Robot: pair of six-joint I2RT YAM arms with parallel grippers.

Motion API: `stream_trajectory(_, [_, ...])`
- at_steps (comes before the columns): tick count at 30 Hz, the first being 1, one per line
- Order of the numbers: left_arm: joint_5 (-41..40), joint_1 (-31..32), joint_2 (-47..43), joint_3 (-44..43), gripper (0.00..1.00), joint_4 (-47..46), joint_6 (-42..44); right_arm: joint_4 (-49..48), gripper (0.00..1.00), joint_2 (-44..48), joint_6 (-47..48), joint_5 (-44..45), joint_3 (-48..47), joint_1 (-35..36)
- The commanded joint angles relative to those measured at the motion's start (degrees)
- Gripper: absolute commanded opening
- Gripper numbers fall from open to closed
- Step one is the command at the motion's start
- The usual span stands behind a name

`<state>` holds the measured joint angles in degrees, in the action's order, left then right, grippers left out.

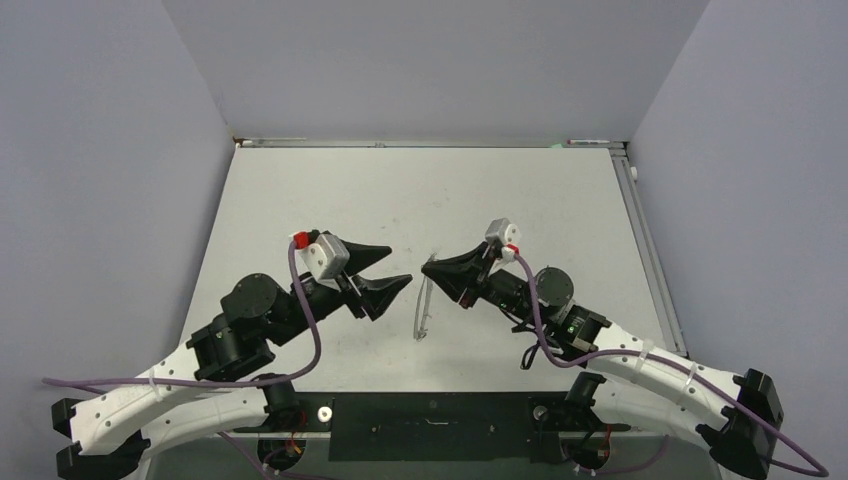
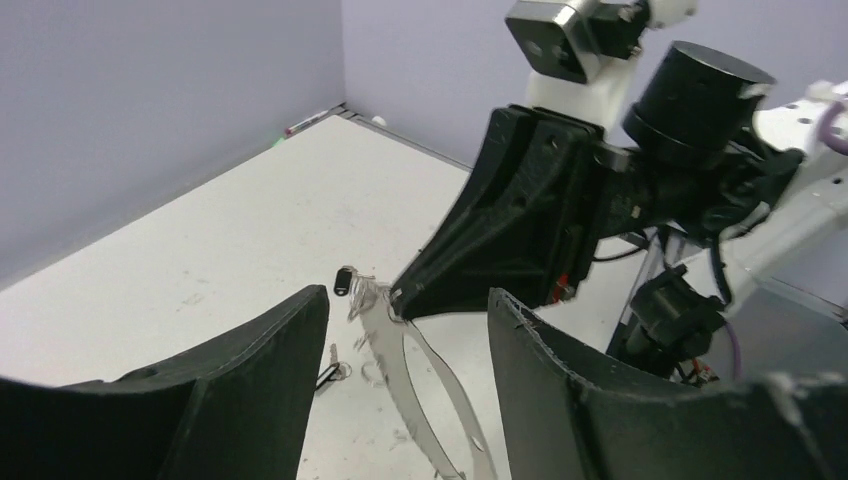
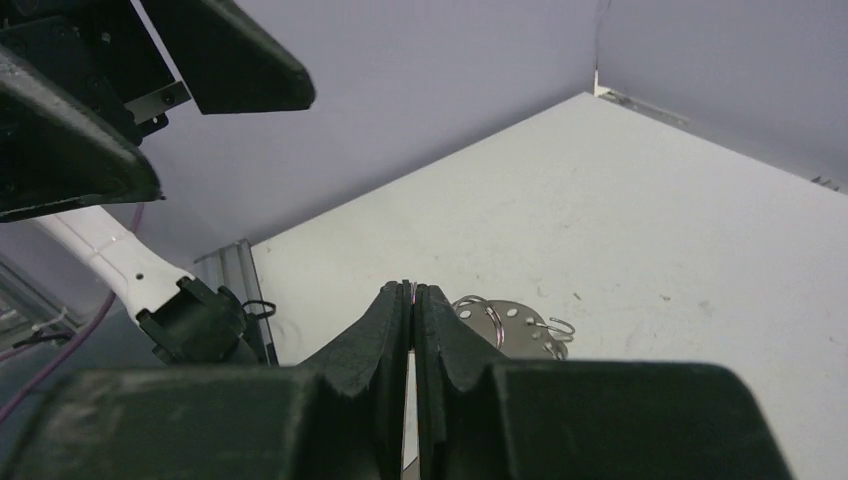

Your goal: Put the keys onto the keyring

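Note:
My right gripper [image 1: 428, 266] is shut on the rim of the keyring [image 1: 421, 312], a thin grey metal hoop held on edge, its lower end well above the table. In the left wrist view the keyring [image 2: 432, 392] hangs from the right gripper's tip. One key [image 2: 343, 280] with a black head hangs at the ring's top. No key lies on the table below it. My left gripper [image 1: 398, 264] is open and empty, its fingers [image 2: 250, 380] just to the left of the ring, not touching it. The right wrist view shows the right gripper [image 3: 412, 295] pinching the ring's edge, with wire loops [image 3: 520, 325] beyond.
The white table [image 1: 420, 190] is enclosed by grey walls on three sides. A metal rail [image 1: 645, 240] runs along its right edge. The arm bases and purple cables [image 1: 310, 320] are at the near edge. The two grippers face each other closely at mid-table.

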<state>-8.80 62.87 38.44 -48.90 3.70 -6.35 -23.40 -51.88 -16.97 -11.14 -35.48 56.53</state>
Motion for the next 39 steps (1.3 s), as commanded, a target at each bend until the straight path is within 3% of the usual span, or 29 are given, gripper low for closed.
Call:
stream_trajectory(1, [8.02, -0.68, -0.91, -7.37, 0.55, 5.96, 3.16, -14.79, 0.05, 2.88, -6.16, -12.95, 0.23, -6.40])
stream_trajectory(4, [13.14, -1.27, -0.37, -10.11, 0.53, 9.50, 3.87, -19.98, 0.05, 2.63, -11.25, -19.65, 0.22, -10.73])
stream_trajectory(15, [26.36, -7.57, 3.07, -12.95, 0.39, 6.25, 1.24, -26.81, 0.05, 0.73, -17.18, -32.39, -5.29, -11.45])
stream_trajectory(21, [39.97, -15.07, 5.30, -11.76, 0.35, -1.24, -6.53, -26.28, 0.05, 2.30, -17.25, -32.73, -6.64, -11.46])
stream_trajectory(27, [48.23, -16.74, 6.97, -9.04, 0.33, -12.01, -13.92, -25.47, 0.05, 2.64, -16.92, -32.90, -7.23, -11.50])
stream_trajectory(39, [51.71, -16.66, 11.49, -8.49, 0.29, -15.50, -16.99, -25.21, 0.05, 2.75, -16.10, -32.71, -7.91, -11.38])
